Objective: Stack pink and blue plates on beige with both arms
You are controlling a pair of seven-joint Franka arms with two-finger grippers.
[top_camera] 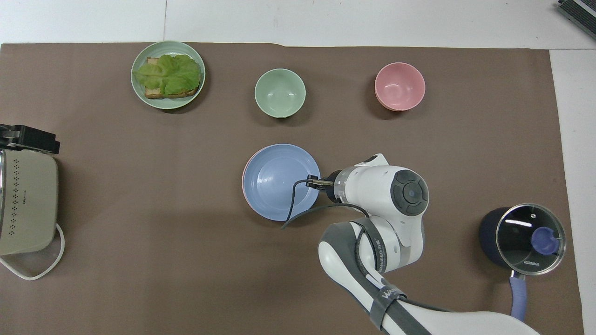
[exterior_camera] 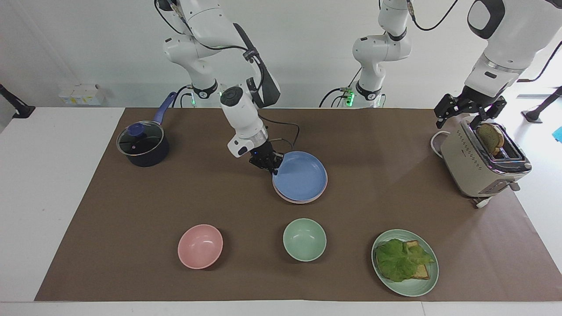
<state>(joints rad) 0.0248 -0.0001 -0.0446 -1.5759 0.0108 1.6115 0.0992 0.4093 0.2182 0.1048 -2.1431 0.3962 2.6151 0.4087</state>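
The blue plate [exterior_camera: 303,177] [top_camera: 274,181] lies flat on the pink plate [exterior_camera: 298,201] [top_camera: 244,179] at the middle of the brown mat; only a thin pink rim shows under it. The beige plate is hidden. My right gripper [exterior_camera: 271,166] [top_camera: 313,182] is low at the blue plate's rim, on the side toward the right arm's end, shut on that rim. My left gripper [exterior_camera: 470,115] [top_camera: 28,138] waits open above the toaster, holding nothing.
A beige toaster [exterior_camera: 478,162] [top_camera: 25,204] with a bread slice [exterior_camera: 490,137] stands at the left arm's end. A lidded dark pot [exterior_camera: 142,145] [top_camera: 521,237] stands at the right arm's end. Farther out are a pink bowl [exterior_camera: 200,246], a green bowl [exterior_camera: 304,239] and a green sandwich plate [exterior_camera: 417,287].
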